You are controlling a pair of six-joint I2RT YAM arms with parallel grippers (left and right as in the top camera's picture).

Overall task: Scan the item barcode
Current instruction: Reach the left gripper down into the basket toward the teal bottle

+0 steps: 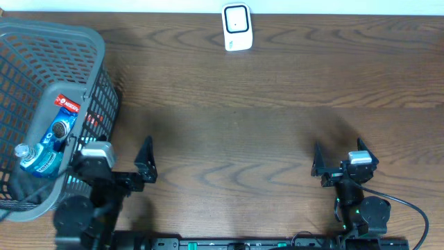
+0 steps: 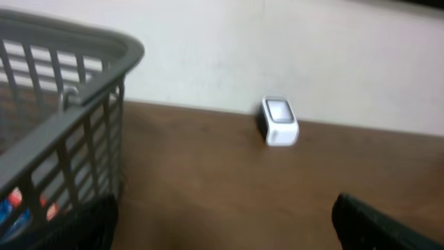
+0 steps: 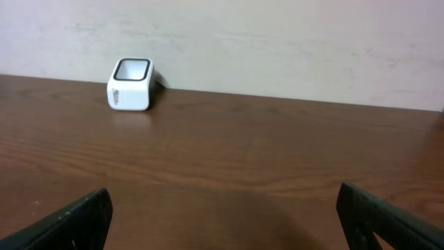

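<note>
Overhead, the left pincer [image 1: 109, 154] is sitting at the near edge of the desk [image 1: 229, 125], its fingers spread wide and holding nothing. It is sitting just beside the grey basket [image 1: 97, 42]. The items, a blue bottle [image 1: 38, 156] and a red-labelled packet [image 1: 67, 105], are lying inside the basket just to the pincer's left, slanting near-left to far-right. The right pincer [image 1: 340, 158], equally spread and empty, is sitting well apart from them, so the reach is probably falling to the left arm. Far ahead of both, the white scanner [image 1: 236, 28] is standing.
</note>
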